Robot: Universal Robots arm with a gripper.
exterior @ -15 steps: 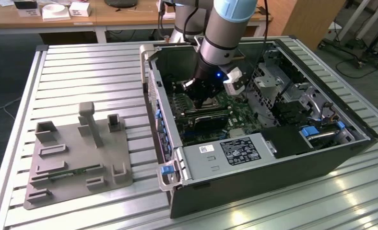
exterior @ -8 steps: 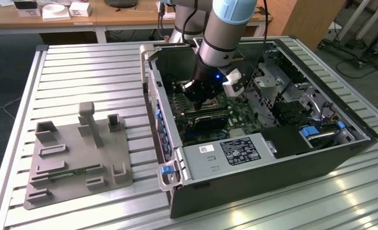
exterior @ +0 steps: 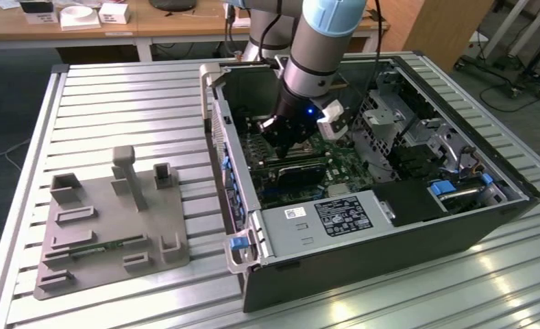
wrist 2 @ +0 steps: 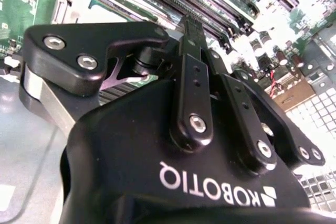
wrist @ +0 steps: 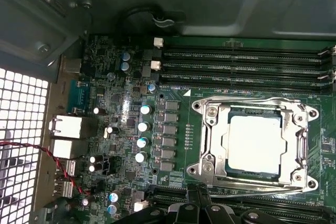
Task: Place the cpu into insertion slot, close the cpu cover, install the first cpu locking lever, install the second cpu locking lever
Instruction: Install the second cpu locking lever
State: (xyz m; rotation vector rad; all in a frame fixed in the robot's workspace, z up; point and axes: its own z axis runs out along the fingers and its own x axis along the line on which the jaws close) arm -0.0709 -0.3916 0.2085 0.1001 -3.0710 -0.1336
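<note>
— Seated where? Cpu (wrist: 255,144) flat inside the insertion slot (wrist: 210,145), bright metal top showing through the window of the cpu cover (wrist: 252,104), which lies down over it.

— And around the socket? Long black memory slots (wrist: 241,61) on either side, green motherboard (wrist: 126,114) beneath.

— Arm? Reaching down into the open computer case (exterior: 362,267) in the exterior view, gripper (exterior: 286,140) low over the board.

— Jaws? Shut; nothing held between them.

Black end effector (wrist 2: 191,30), silver screws
</note>
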